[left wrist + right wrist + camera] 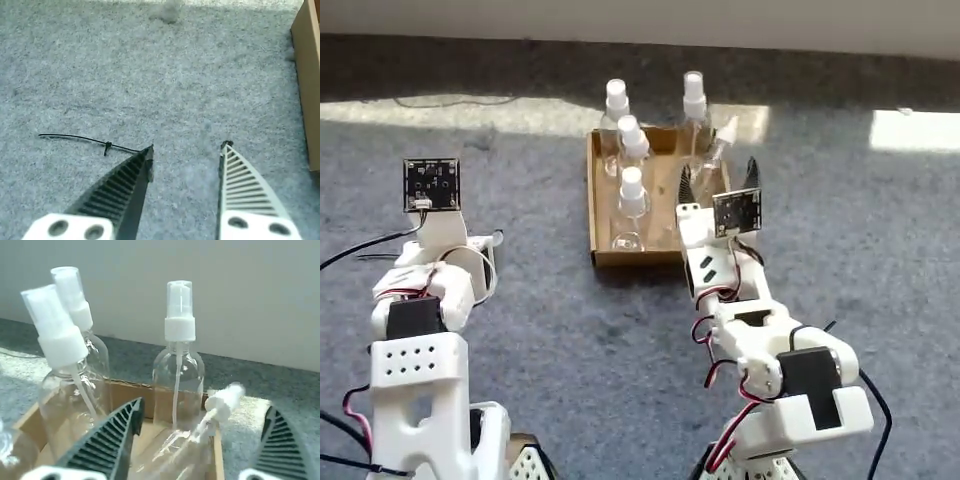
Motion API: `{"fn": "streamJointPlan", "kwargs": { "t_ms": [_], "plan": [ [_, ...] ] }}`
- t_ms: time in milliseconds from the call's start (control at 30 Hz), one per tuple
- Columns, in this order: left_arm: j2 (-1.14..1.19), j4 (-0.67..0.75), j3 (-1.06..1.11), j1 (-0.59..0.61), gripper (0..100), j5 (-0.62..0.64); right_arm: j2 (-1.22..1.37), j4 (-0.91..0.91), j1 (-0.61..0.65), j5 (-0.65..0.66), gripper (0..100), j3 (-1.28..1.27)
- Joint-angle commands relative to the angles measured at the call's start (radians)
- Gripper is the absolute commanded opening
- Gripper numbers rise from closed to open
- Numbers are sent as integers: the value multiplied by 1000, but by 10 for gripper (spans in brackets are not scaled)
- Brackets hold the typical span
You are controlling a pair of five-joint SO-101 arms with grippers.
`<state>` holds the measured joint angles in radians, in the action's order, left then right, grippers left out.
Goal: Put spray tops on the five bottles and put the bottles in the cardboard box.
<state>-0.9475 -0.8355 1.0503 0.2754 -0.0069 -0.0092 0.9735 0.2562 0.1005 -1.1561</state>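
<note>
Right claw [718, 172], arm outstretched, gapes empty at the cardboard box [592, 200]; left claw [188, 146] gapes empty above carpet [150, 75].

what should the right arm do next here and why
Probably ease the right gripper forward, close gently on the leaning bottle and stand it upright. The gripper is open and, in the right wrist view, the bottle sits just ahead between its fingers. The bottle has its spray top on but tilts in the cardboard box, while the other four bottles stand upright.
</note>
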Motion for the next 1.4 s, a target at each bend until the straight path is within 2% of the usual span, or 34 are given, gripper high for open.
{"fn": "streamJointPlan", "kwargs": {
  "t_ms": [0,200,400,567,633,767,833,933,1067,1133,1233,1300,1367],
  "plan": [
    [-13,21,-7,13,203,-6,-8,22,4,15,316,4],
    [-13,21,-7,13,203,-6,-10,22,-4,15,315,4],
    [-13,21,-7,13,203,-6,-15,25,-91,14,314,13],
    [-10,21,-5,12,203,-6,-15,24,-108,17,310,13],
    [-7,21,-5,12,203,-6,-19,24,-111,17,270,13],
    [-7,21,-4,12,203,-6,-117,-33,-111,18,111,8],
    [-7,21,-4,12,203,-6,-205,-194,-113,12,62,15],
    [-8,23,7,12,203,-6,-360,-541,-120,-15,65,84],
    [-8,83,39,16,200,-6,-535,-1122,-142,-252,70,300],
    [-7,106,51,18,200,-6,-565,-1382,-143,-322,70,418],
    [-7,109,61,13,200,-6,-567,-1610,-142,-238,71,559],
    [-5,109,61,13,200,-6,-568,-1682,-116,-161,89,602],
    [-5,109,62,13,200,-6,-565,-1715,-88,-137,149,593]
  ]
}}
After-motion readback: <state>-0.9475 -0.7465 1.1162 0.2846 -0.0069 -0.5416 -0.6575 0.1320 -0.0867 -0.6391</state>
